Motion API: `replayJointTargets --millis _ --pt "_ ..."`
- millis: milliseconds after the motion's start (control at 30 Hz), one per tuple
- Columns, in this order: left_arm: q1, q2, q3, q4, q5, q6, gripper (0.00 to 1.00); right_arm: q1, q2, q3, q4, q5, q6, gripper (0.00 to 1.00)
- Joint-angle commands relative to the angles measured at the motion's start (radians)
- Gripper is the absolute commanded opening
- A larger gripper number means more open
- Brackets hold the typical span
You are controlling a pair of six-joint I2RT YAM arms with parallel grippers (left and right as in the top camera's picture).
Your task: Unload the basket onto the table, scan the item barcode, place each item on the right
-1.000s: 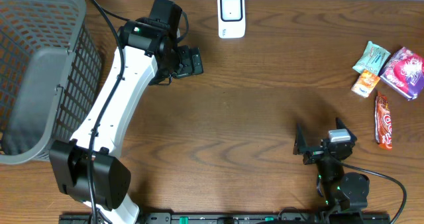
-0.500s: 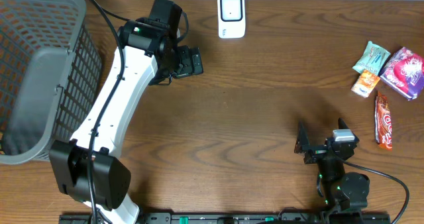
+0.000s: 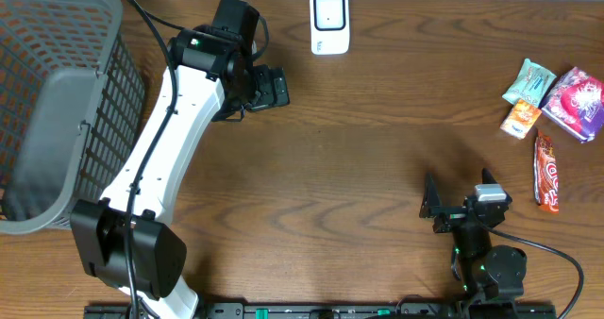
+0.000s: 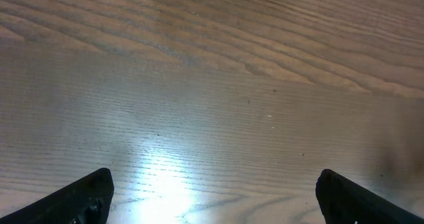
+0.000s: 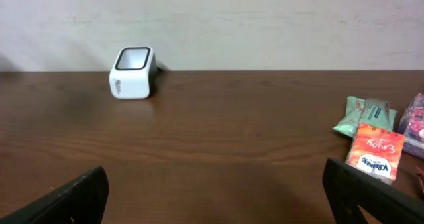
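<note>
Snack items sat bunched at the far right of the table [image 3: 377,149]: teal packet [image 3: 528,81], orange packet [image 3: 521,119] touching it, pink-purple pack [image 3: 576,104] just beside both, red bar [image 3: 546,173] a bit nearer the robot. All lay flat on the wood and none was gripped.

Right gripper [image 3: 458,204] sat low at the near edge, right of centre, with its jaws spread wide and nothing between them. The items lay well apart from it, ahead and off to its right. In the right wrist view the teal packet [image 5: 364,114] and orange packet [image 5: 376,154] showed past the right finger, and the pink-purple pack [image 5: 416,124] was cut by the frame edge.

White scanner [image 3: 329,22] stood upright at the far edge near centre, ahead-left of the right gripper [image 5: 213,181].

Left gripper [image 3: 267,88] was near the far edge, left of the scanner, clear across the table from the items. Its jaws were released wide and held nothing, and the left wrist view showed only bare wood between the fingertips [image 4: 99,184].

Grey basket [image 3: 113,92] stood at the left edge.
</note>
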Motion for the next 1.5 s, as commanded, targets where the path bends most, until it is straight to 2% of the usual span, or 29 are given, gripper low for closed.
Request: replayJointTargets --millis 0,1033,1333,1467 --pt "0.002 0.008 -0.007 -0.002 -0.013 0.016 0.98 -0.007 -0.006 -0.002 -0.004 -0.002 0.013 0.99" --pt "0.005 0.009 -0.007 0.034 -0.036 0.016 0.98 -0.007 -0.006 -0.002 -0.004 -0.002 0.013 0.99" --pt "0.005 -0.089 -0.007 -0.014 -0.043 0.021 0.98 -0.007 -0.006 -0.002 -0.004 -0.002 0.013 0.99" --pt "0.005 -0.143 -0.008 -0.082 -0.095 0.022 0.98 -0.007 -0.006 -0.002 -0.004 -0.002 0.013 0.99"
